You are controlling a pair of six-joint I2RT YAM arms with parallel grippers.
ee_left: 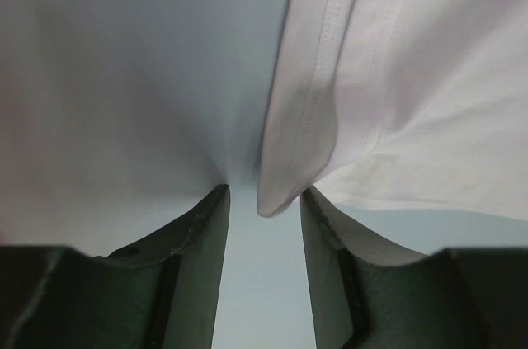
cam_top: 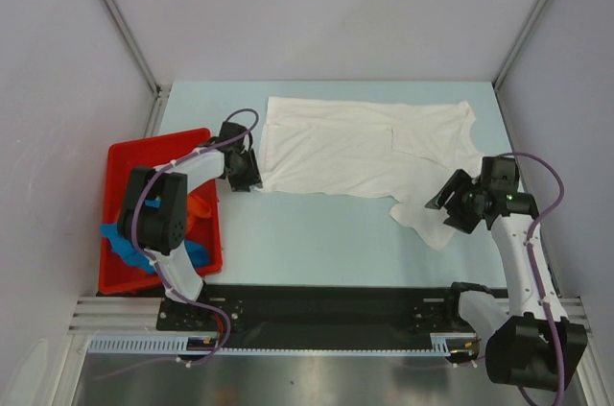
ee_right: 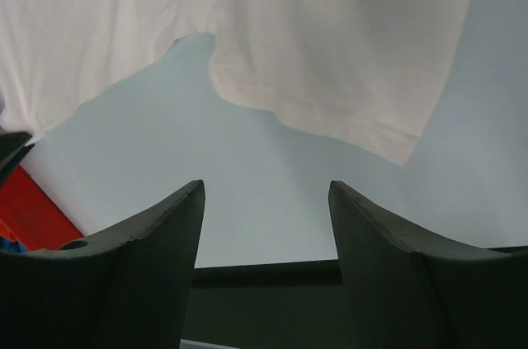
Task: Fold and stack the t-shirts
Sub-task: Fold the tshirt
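The left pincer [ee_left: 264, 194] is right up close in its own camera. Its two dark fingers [ee_left: 198, 266] sit a little way apart, so the gap is narrow. The bottom corner of the white t-shirt [ee_left: 412, 77] pokes down into that gap. The corner looks like it touches the finger on the right of that view. It is not squeezed tight.

The right pincer [ee_right: 266, 188] is spread wide and has nothing in it. It is well above the light blue desk [cam_top: 317, 233]. One sleeve [ee_right: 346, 110] of the white shirt lies just in front of it.

From above, the white t-shirt lies spread out flat on the far half of the desk. It lies sideways, with its bottom edge on the left and its sleeves on the right. The near sleeve sticks out toward the arms. The left pincer is at the near left corner of the shirt. The right pincer is just beside the near sleeve.

A red bin [cam_top: 115, 161] stands on the left side of the desk. A blue t-shirt [cam_top: 120, 243] and an orange t-shirt [cam_top: 201, 206] lie bunched up inside it. The left arm [cam_top: 158, 214] reaches over the bin.
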